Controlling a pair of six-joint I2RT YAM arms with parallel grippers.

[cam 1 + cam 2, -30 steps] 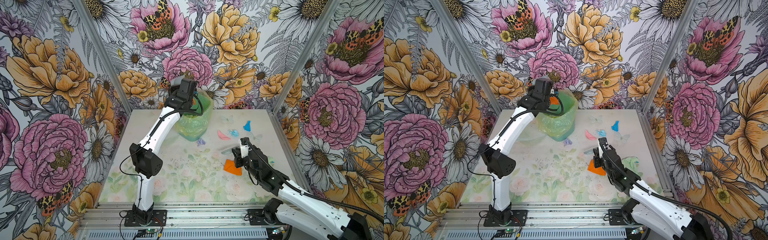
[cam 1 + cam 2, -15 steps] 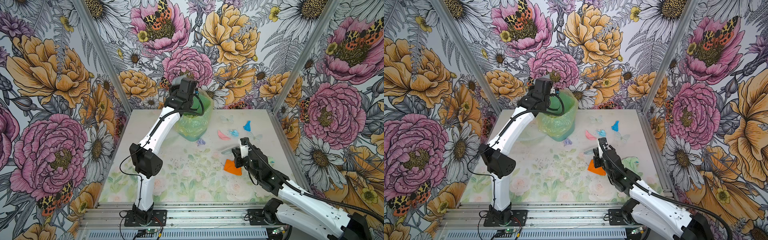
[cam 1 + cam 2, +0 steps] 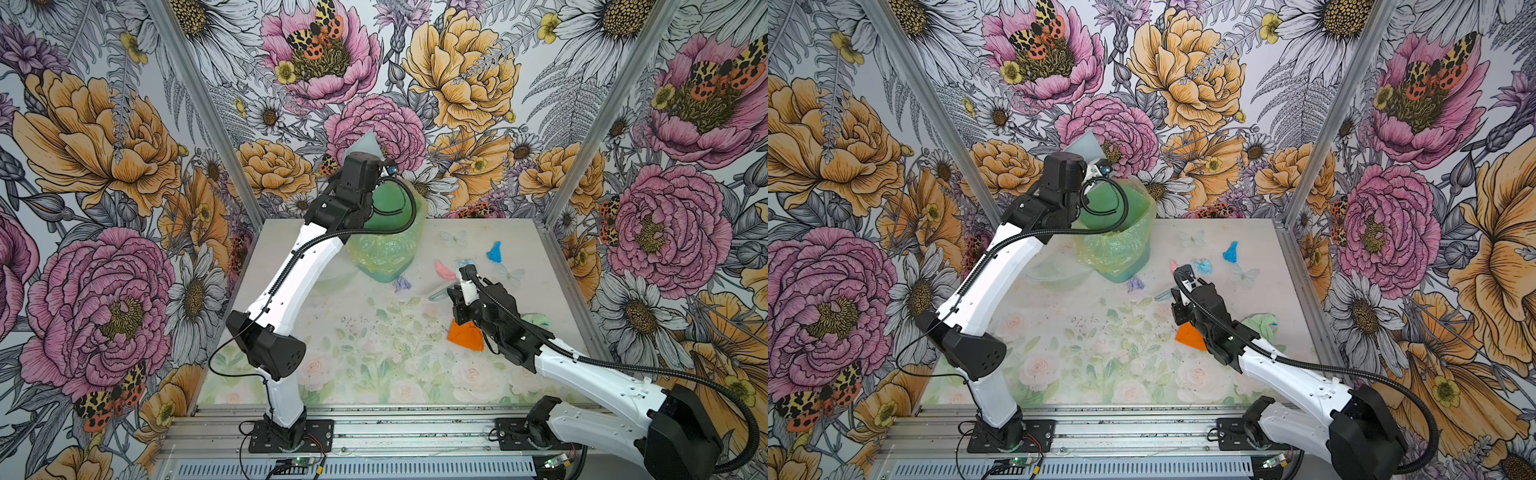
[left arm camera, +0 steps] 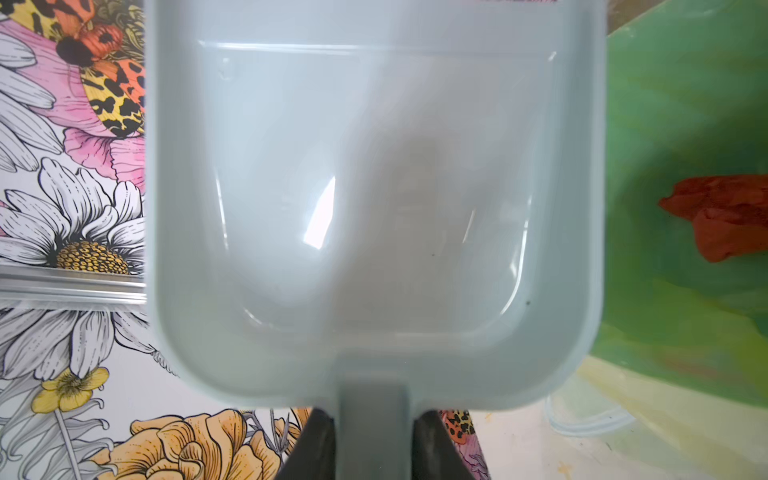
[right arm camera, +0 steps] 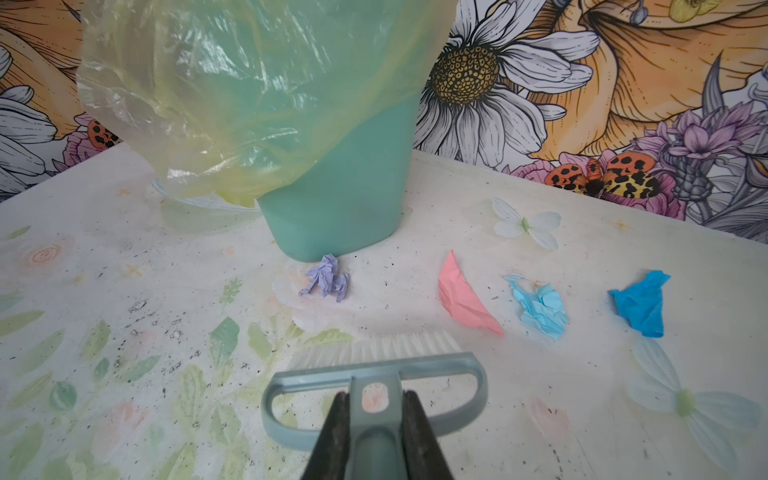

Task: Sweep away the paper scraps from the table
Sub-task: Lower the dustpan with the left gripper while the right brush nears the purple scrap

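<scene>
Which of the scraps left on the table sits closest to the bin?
The lilac scrap: crumpled, right at the foot of the green bin. The pink scrap, pale blue scrap and dark blue scrap lie well clear of it.

A dustpan [image 3: 362,143] juts from the end of the left arm [image 3: 307,266] above the green bin [image 3: 388,253]; an orange scrap [image 3: 464,335], pink scrap [image 3: 444,269] and blue scrap [image 3: 494,252] lie on the desk [image 3: 374,374].

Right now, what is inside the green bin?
A red scrap lies inside the bin. In the left wrist view the dustpan covers much of the rest, so other scraps cannot be ruled out.
</scene>
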